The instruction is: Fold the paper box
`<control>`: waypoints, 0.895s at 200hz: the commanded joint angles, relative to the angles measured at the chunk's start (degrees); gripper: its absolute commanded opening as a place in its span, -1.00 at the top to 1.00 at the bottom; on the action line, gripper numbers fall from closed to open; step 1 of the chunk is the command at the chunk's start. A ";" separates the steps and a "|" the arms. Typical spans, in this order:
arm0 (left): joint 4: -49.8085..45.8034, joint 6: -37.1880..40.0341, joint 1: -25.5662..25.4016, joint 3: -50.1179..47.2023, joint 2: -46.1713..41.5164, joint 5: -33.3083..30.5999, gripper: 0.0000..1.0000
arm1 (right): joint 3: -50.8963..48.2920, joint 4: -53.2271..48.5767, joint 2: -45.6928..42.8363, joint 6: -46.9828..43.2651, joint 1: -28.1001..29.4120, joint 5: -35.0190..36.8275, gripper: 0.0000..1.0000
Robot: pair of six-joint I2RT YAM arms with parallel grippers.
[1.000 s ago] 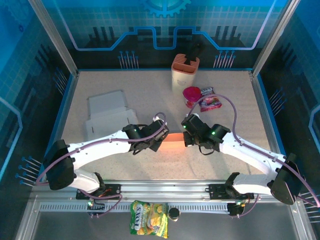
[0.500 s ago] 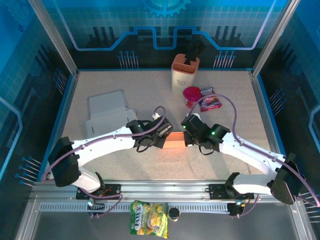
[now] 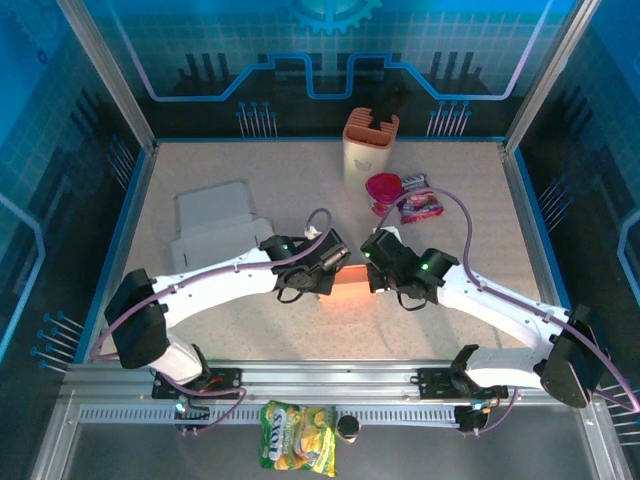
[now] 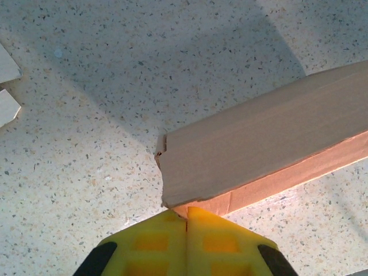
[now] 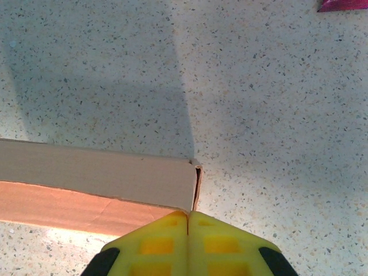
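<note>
1. L gripper (image 4: 187, 215): jaws closed on the thin cardboard of the box (image 4: 259, 138) at its left end, low corner.
2. Box: mid-table (image 3: 350, 335), between both grippers; long axis runs left-right, approx. parallel to the near edge.
3. R gripper (image 5: 188, 217): jaws closed on the thin cardboard at the box's right end.

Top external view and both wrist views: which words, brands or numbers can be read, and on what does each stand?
Snack bag: large white lettering, too blurred to read with certainty.
Pink packet: print too small to read.
Paper box: no print on the faces shown.
</note>
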 commanded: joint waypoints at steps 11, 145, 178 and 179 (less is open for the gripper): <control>0.02 -0.91 0.21 3.10 1.26 4.53 0.90 | 0.46 1.36 0.36 0.84 1.65 -1.32 1.00; 0.14 -0.17 2.57 2.46 1.01 9.17 0.89 | 0.67 1.02 0.50 0.41 1.68 -0.74 1.00; -0.06 0.33 3.37 1.66 -0.16 9.52 0.90 | 0.86 0.94 0.58 0.40 1.63 -0.66 1.00; -0.03 0.35 3.39 1.62 -0.17 9.57 0.90 | 0.86 0.98 0.53 0.40 1.66 -0.66 1.00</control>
